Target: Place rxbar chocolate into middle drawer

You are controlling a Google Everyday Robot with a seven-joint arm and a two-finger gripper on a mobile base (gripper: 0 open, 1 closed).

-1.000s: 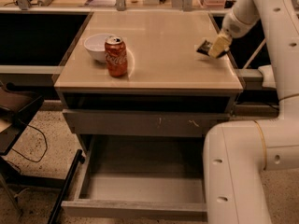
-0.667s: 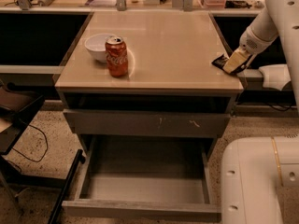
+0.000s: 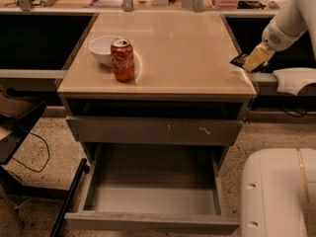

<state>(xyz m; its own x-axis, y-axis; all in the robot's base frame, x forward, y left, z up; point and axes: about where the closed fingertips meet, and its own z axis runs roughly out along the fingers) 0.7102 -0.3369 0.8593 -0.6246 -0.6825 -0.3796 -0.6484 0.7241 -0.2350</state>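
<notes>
My gripper hangs at the right edge of the tabletop, its pale fingers shut on the rxbar chocolate, a small flat black bar that sticks out to the left just above the table's right rim. The middle drawer is pulled open low at the front, with a bare grey floor and a plain front panel. It lies below and to the left of the gripper.
A red cola can and a white bowl stand on the left of the beige tabletop. A closed drawer front with pale scratches sits above the open drawer. Part of my white robot arm is at the lower right. A dark chair is at the left.
The gripper has carried the black bar to the right and toward the front, from over the tabletop's back right to its right edge. Can and bowl have not moved.
</notes>
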